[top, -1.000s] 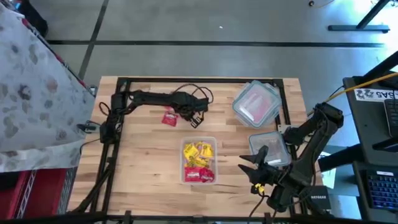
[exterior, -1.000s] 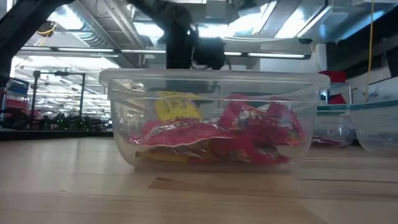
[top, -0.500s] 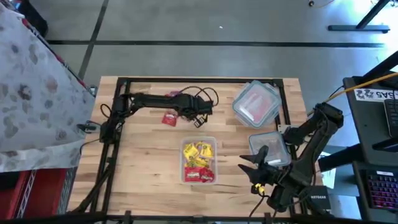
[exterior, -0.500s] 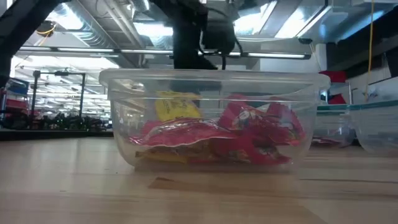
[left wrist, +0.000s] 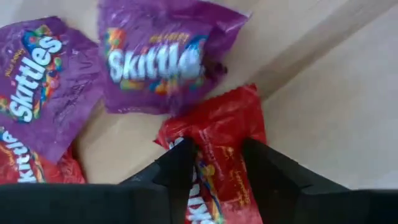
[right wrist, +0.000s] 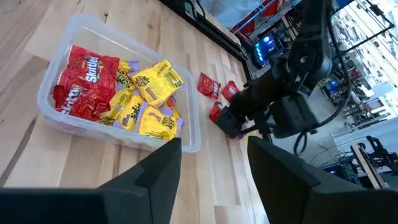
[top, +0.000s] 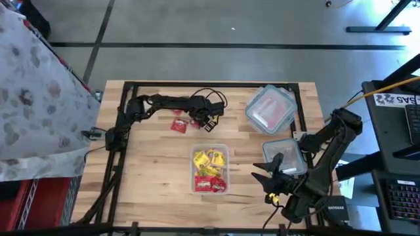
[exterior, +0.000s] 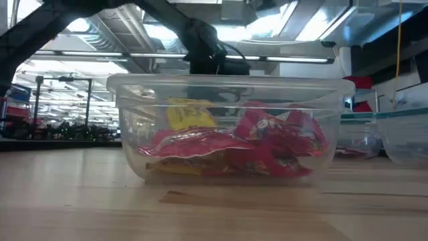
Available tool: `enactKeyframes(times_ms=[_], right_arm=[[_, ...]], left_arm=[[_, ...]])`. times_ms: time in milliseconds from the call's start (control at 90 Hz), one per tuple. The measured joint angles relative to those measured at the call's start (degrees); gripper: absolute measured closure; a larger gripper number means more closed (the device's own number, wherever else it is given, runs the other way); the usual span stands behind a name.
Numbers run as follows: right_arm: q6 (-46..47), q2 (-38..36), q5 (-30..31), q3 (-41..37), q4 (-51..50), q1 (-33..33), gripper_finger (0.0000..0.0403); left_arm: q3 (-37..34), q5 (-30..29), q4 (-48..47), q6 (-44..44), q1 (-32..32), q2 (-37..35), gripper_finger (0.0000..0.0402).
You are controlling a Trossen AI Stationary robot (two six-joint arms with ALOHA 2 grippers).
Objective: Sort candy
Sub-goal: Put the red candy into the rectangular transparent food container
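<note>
Candy is seen in two places: a clear tub (top: 210,170) near the middle of the table (top: 151,164) is filled with yellow packets (top: 209,159) toward the far end and red packets (top: 211,184) toward the near end, while a few loose packets (top: 178,124) lie on the wood beyond the tub, toward the far edge. The left gripper (top: 209,124) is lowered over these loose sweets; in the left wrist view its fingers (left wrist: 180,163) are parted around a red packet (left wrist: 217,149), one on each side of it, though whether the packet is actually pinched cannot be told. Two purple packets (left wrist: 155,53) are seen lying just beyond the red one, and another red wrapper shows partly at the side. The right gripper (top: 268,177) is held near the table's right front, well apart from the tub, with its fingers spread and nothing between them. Two further clear containers (top: 270,108) are placed on the right side of the table.
</note>
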Motion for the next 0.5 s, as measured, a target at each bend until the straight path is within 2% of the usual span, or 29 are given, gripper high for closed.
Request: enactKeyframes(times_ms=[122,289,500], right_arm=[[0.0,0.0,0.0,0.0,0.0,0.0,0.0231],[0.0,0.0,0.0,0.0,0.0,0.0,0.0231],[0.2,0.0,0.0,0.0,0.0,0.0,0.0231]], left_arm=[[0.1,-0.3,-0.1,1.1,-1.3,0.5,0.0311],[0.1,-0.8,-1.9,3.5,-3.8,0.2,0.0388],[3.8,-3.8,-10.1,4.0,-8.4,-0.8,0.0401]])
